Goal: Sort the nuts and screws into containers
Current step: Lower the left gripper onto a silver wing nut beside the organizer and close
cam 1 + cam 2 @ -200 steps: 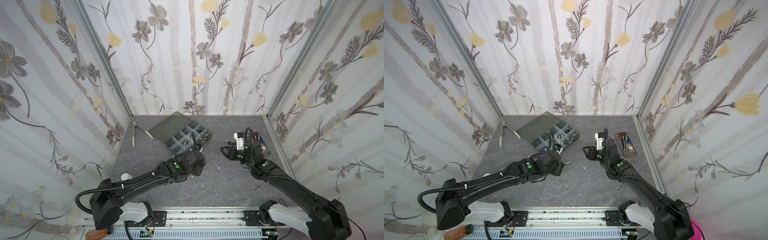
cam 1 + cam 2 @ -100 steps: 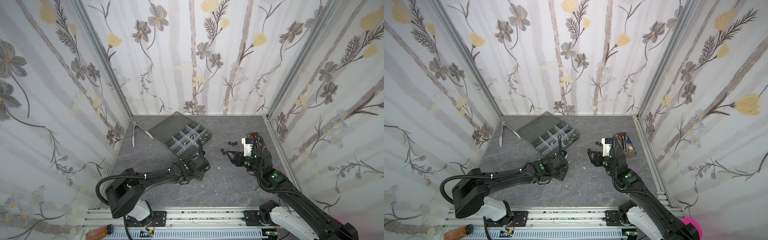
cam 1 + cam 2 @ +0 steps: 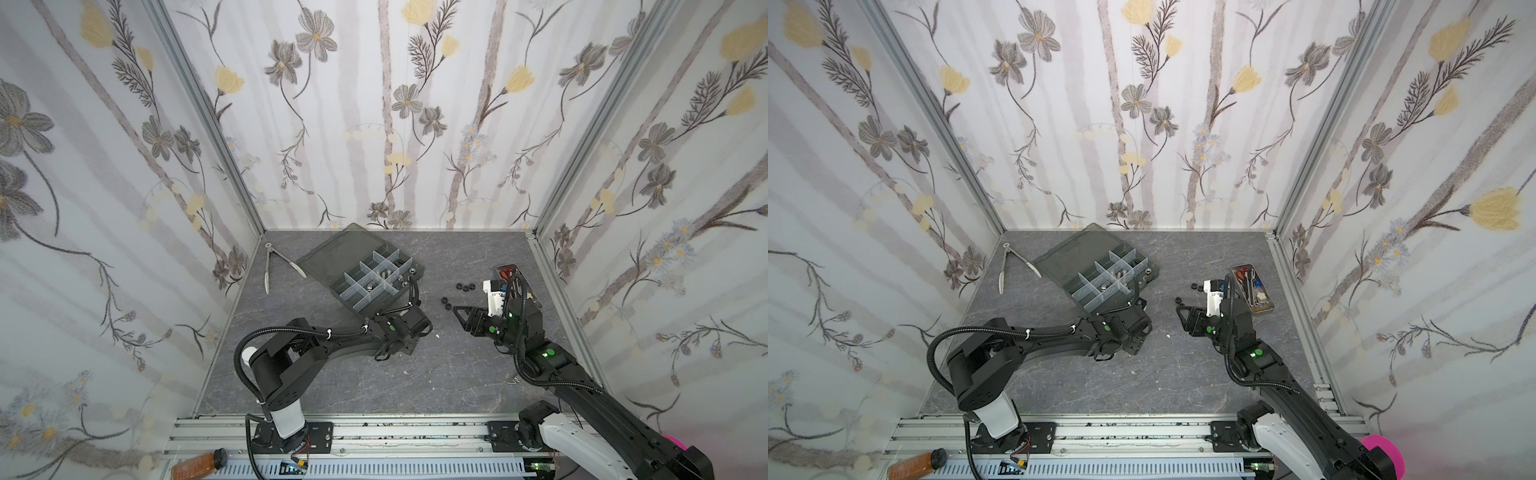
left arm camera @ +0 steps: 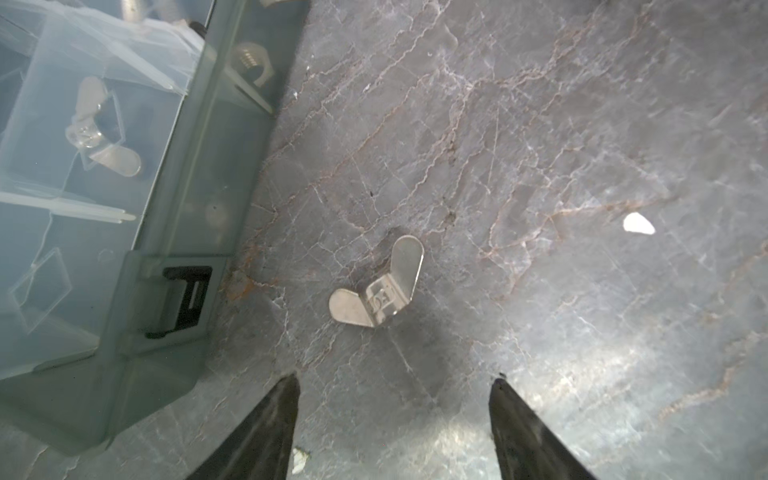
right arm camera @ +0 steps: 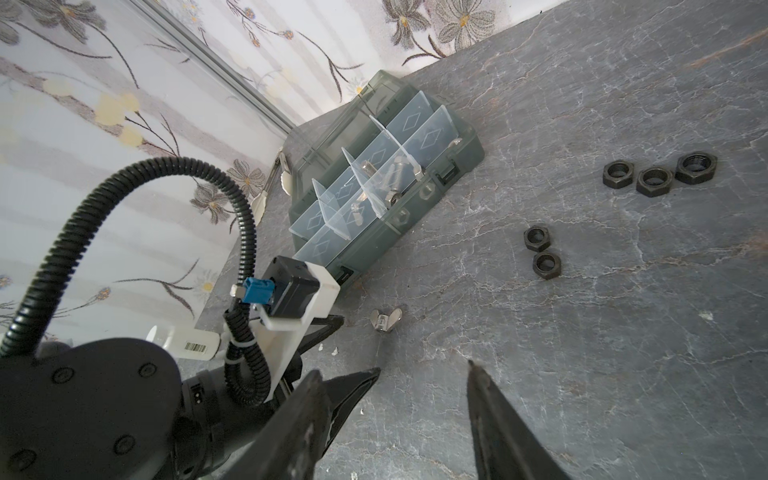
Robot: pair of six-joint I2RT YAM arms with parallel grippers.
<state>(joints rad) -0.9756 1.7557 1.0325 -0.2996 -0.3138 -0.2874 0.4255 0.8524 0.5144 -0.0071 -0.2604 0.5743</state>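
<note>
The table [image 3: 374,382] is flat grey stone with pale cracks, and the walls [image 3: 395,124] have flower paper on them; two black arms reach low over the table; the left gripper [image 4: 395,380] has its thin dark jaws spread wide with nothing between them, and the right gripper [image 5: 394,366] also has its jaws apart and empty; the box [image 5: 467,156] is smoky grey see-through plastic, at the back left, with its lid [image 3: 332,253] lying open and flat; clear dividers [image 3: 365,276] cut it into square compartments; a middle compartment holds shiny silver screws [image 5: 392,178]; the compartments along the wall with the latch hold silver nuts [image 5: 426,191]; both wrist views show a boxed wing nut [image 4: 99,145], blurry through the cloudy plastic; long metal tongs [image 3: 274,266] lie left of the box; a small metal tray [image 3: 1241,265] with red-handled tools sits by the right wall; five six-sided black nuts [image 5: 654,180] lie on the table between box and tray, three in a row and two close together; a shiny loose wing nut [image 4: 380,286] lies on the table just beside the latch, in front of the left jaws; both wrist views show it, but in both top views the left arm hides it; a tiny white chip [image 4: 638,223] lies near.
</note>
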